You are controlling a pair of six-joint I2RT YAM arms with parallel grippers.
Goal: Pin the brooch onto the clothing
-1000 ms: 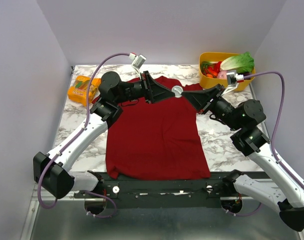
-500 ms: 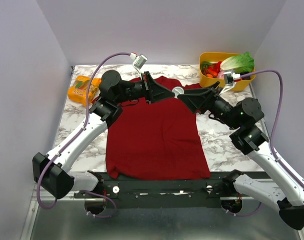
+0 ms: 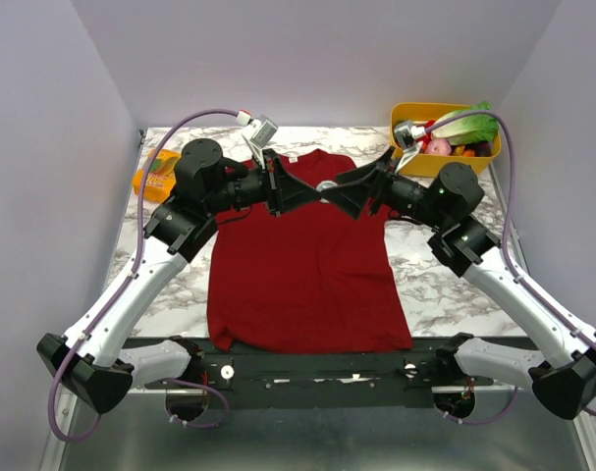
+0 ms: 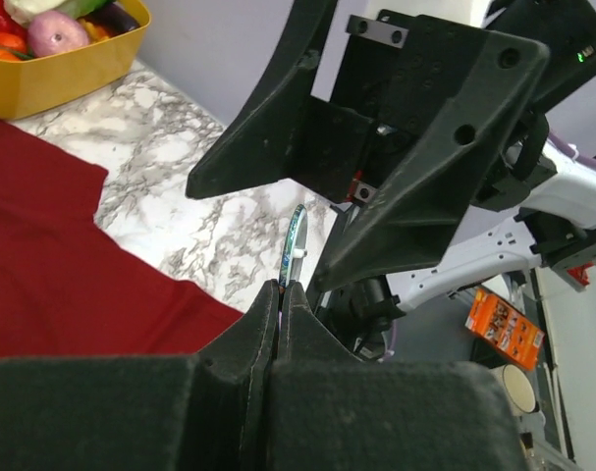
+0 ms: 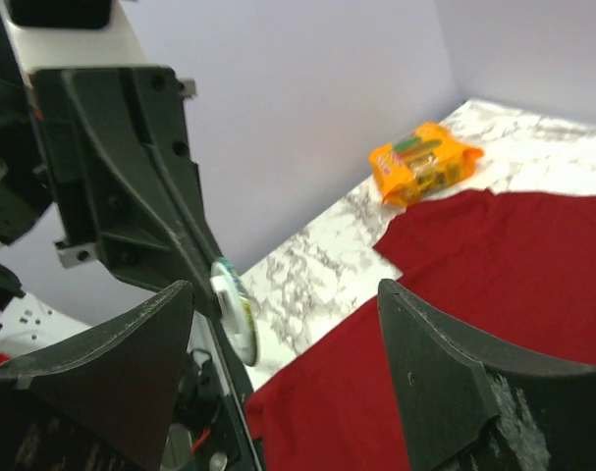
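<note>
Shirt (image 3: 302, 280) lies flat on the marble surface (image 3: 420, 267), hem toward the bases. Above its chest, left fingers (image 4: 303, 334) are clamped on the brooch (image 4: 295, 245), which stands edge-up off the fabric. Right fingers (image 5: 430, 363) are spread wide around it. Yellow bin (image 3: 425, 106) at far right.

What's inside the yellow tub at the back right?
In the tub: a lettuce, a pink onion, an aubergine and some red and orange pieces. Whatever lies under them is covered.
</note>
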